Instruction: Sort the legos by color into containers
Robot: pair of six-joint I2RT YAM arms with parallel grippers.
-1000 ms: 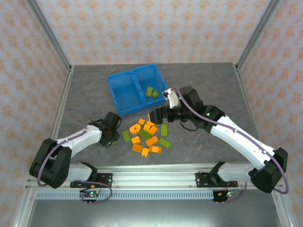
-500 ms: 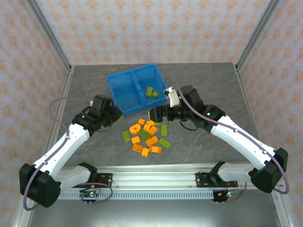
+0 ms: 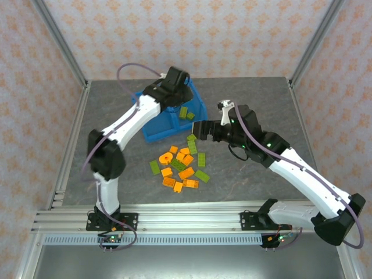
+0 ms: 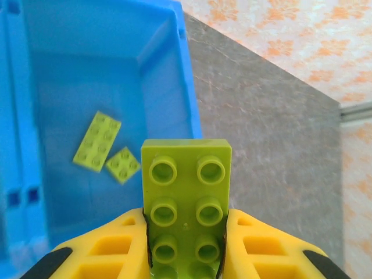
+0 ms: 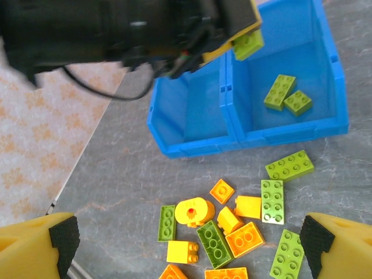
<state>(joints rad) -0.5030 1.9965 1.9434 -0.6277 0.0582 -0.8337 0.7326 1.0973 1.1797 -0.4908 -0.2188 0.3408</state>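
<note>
Pinching one lime lego [image 4: 186,192] by its long sides in my closed left gripper [image 4: 186,235]; rigid, light, probably slick. Blue compartment [image 4: 104,70] lies below, ahead of my fingertips [image 4: 104,256]. Right gripper [image 3: 202,129] gapes empty above the pile [image 5: 216,244].

A robotics lab test cell: two white robot arms [image 3: 128,121] are bolted to an aluminium rail [image 3: 192,220] at the edge of a grey stone-look worktop [image 3: 261,99], fenced by metal posts [image 3: 61,40] and flower-patterned backdrop walls [image 3: 192,35].
</note>
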